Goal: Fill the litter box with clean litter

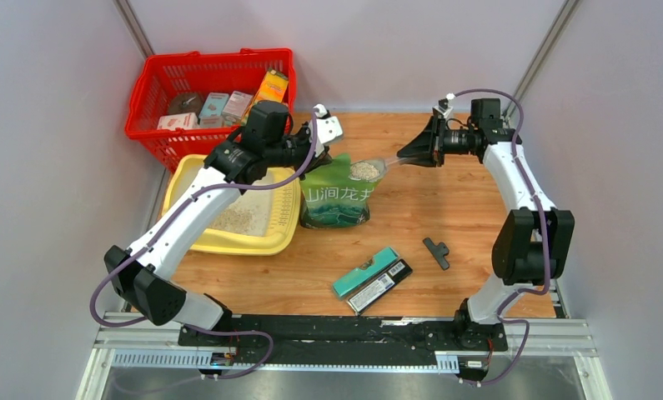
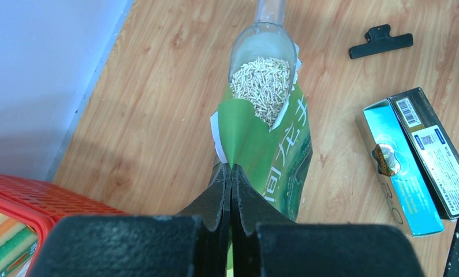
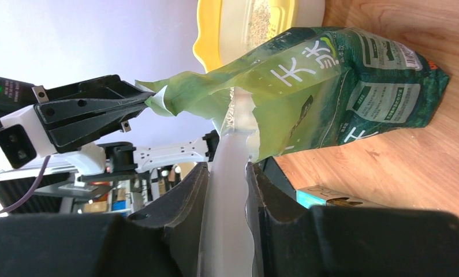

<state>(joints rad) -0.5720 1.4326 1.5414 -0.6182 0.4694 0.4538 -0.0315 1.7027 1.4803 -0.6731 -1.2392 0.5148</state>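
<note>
The pale-yellow litter box (image 1: 228, 244) lies at the left of the table with a patch of beige clean litter (image 1: 243, 218) inside; its rim also shows in the right wrist view (image 3: 206, 40). A green printed bag (image 1: 336, 198) stands upright right of it. My left gripper (image 2: 231, 170) is shut on the bag's torn top edge (image 2: 256, 144). My right gripper (image 3: 227, 167) is shut on the handle of a translucent scoop (image 3: 230, 190). The scoop bowl (image 2: 262, 52) sits at the bag's mouth, holding litter granules (image 2: 261, 83).
A red mesh basket (image 1: 211, 92) with packaged goods stands behind the litter box. A black clip (image 1: 436, 252) and two flat boxes, teal and black (image 1: 372, 277), lie on the wood in front of the bag. Walls close in on the left, back and right.
</note>
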